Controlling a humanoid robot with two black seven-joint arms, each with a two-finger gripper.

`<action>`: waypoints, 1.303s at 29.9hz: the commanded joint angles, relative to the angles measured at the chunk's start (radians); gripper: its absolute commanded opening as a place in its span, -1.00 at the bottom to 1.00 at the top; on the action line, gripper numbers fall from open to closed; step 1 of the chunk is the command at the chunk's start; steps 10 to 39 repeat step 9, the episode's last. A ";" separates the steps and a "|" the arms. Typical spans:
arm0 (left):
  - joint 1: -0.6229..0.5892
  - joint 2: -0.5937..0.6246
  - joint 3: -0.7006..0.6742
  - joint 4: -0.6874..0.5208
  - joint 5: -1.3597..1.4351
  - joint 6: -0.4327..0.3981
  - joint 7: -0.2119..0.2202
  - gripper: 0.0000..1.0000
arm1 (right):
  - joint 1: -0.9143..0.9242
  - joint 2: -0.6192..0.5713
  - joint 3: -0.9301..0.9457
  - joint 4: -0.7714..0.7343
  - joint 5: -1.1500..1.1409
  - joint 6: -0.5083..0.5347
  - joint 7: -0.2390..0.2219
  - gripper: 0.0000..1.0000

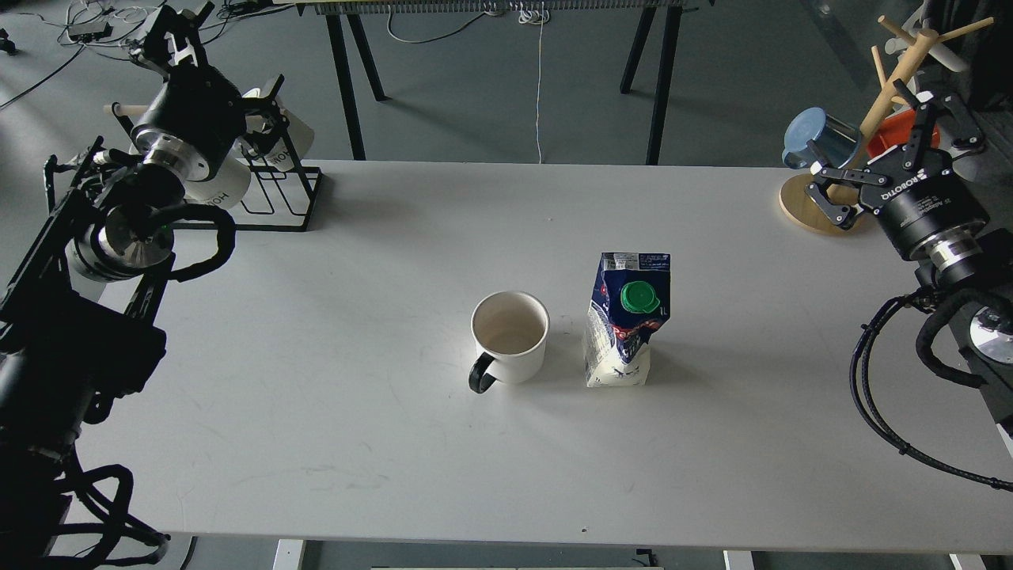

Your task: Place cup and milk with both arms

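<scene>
Two things stand upright on the matte white surface (pixel 316 332).
Smooth round cup (pixel 510 336); just right, gabled carton milk (pixel 625 321). Right pincer (pixel 890 134) spread, left pincer (pixel 178 36) spread too.

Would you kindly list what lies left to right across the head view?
Black wire mug rack → smooth white mug with black handle → blue-and-white milk carton with green cap → wooden mug tree.

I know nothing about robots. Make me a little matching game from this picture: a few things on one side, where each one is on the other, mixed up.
Things:
1. cup
2. milk
3. wooden mug tree
4. black wire rack

Places:
A. far left corner of the table
B. far right corner
C. mid-table, left of the pair
D. mid-table, right of the pair

Pairs: 1-C, 2-D, 3-B, 4-A
</scene>
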 commanded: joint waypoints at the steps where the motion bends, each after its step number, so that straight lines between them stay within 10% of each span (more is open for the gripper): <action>1: 0.022 -0.005 0.014 -0.009 -0.020 0.029 -0.011 0.99 | 0.001 -0.001 0.040 0.000 0.000 -0.002 0.000 0.99; 39: 0.031 -0.013 0.034 -0.011 -0.015 0.021 -0.046 0.99 | 0.001 0.000 0.040 -0.008 -0.001 -0.016 0.000 0.99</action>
